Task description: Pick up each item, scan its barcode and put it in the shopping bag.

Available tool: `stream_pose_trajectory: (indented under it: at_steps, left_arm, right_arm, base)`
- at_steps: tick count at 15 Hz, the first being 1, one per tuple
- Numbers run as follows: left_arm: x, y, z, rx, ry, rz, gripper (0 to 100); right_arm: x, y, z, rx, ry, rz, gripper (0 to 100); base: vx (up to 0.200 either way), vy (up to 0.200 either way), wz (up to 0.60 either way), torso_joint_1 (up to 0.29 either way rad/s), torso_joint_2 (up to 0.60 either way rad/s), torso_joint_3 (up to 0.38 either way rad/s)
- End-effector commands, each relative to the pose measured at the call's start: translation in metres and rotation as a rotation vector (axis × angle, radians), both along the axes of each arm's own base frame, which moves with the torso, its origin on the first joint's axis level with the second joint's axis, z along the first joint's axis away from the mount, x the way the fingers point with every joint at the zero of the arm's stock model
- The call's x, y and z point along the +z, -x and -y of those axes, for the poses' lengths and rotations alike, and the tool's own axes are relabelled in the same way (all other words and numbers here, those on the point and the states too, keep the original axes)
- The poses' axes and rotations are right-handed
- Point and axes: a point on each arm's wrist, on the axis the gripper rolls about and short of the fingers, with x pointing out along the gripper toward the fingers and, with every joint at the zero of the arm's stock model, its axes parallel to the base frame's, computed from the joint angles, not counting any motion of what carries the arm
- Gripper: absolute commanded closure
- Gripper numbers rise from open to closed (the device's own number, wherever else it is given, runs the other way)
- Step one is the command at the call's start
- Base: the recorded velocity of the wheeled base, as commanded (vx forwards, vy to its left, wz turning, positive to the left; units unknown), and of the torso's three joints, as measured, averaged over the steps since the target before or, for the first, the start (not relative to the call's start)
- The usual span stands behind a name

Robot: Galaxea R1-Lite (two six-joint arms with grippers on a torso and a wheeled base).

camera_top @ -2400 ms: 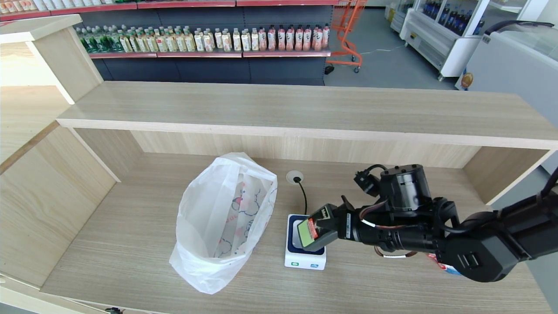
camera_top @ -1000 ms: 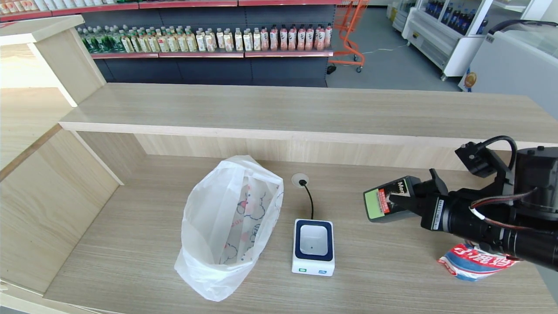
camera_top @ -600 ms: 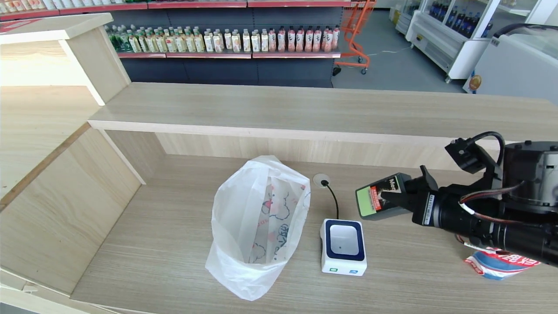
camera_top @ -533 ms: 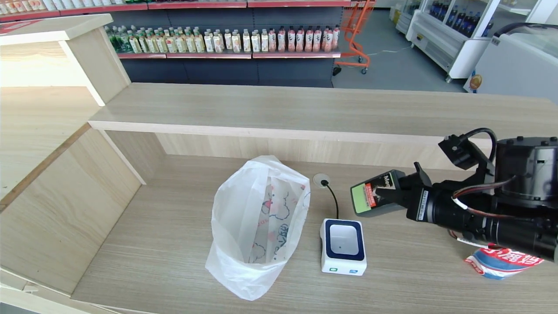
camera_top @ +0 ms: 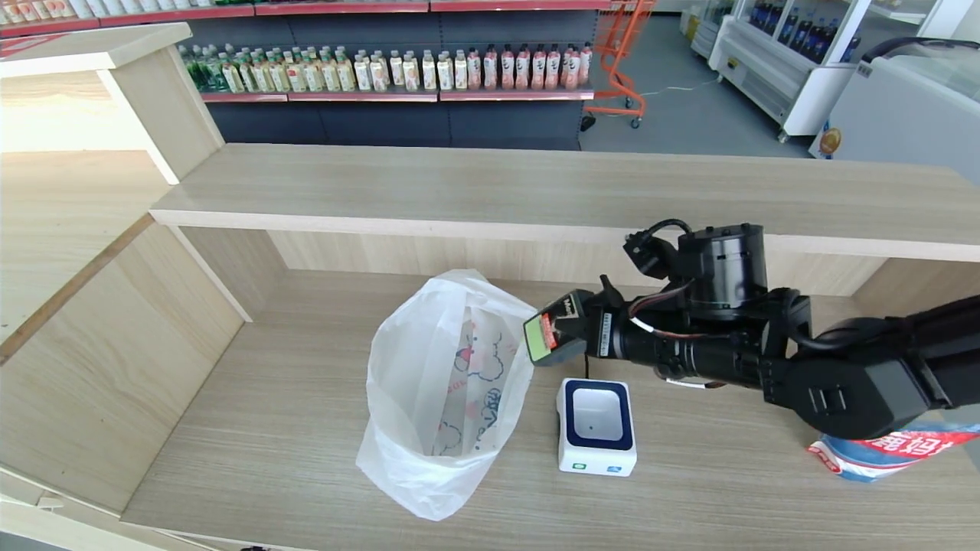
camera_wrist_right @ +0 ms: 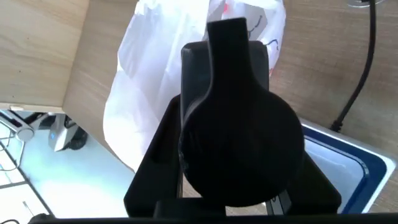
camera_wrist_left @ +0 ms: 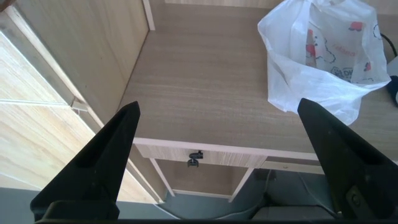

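My right gripper point(camera_top: 568, 327) is shut on a small dark box point(camera_top: 542, 339) with a green end and a red label. It holds the box in the air just beyond the barcode scanner point(camera_top: 596, 425), close to the right rim of the white shopping bag point(camera_top: 436, 383). In the right wrist view the dark box point(camera_wrist_right: 239, 137) is in front, with the bag point(camera_wrist_right: 155, 87) and the scanner point(camera_wrist_right: 348, 165) below it. My left gripper point(camera_wrist_left: 219, 112) hangs open off the counter's near left edge, with the bag point(camera_wrist_left: 320, 59) farther off.
A red, white and blue packet point(camera_top: 892, 451) lies at the counter's right edge, partly under my right arm. The scanner's black cable point(camera_top: 586, 366) runs back to a hole in the counter. A raised wooden ledge point(camera_top: 536, 191) runs behind and a side wall point(camera_top: 115, 337) stands on the left.
The right gripper lifted the box off the scanner and swung it right, then carried it left to the bag's rim. The head view shifted meanwhile.
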Motion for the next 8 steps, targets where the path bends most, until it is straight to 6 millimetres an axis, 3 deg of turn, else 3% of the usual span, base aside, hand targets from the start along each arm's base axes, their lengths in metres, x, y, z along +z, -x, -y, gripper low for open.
stream_pose_trajectory:
  at_steps: [1,4,8]
  left_arm:
    - [0.0,0.0,0.0,0.0,0.0,0.0,0]
    - [0.0,0.0,0.0,0.0,0.0,0.0,0]
    - [0.0,0.0,0.0,0.0,0.0,0.0,0]
  right_arm:
    - [-0.03,-0.005,-0.031,0.069,0.045,-0.053,100]
    - [-0.053,-0.013,-0.042,0.125,0.155,-0.032,100]
    - [-0.064,-0.021,-0.051,0.204,0.26,0.052,100]
  base:
    - [0.0,0.0,0.0,0.0,0.0,0.0]
    - [0.0,0.0,0.0,0.0,0.0,0.0]
    - [0.0,0.0,0.0,0.0,0.0,0.0]
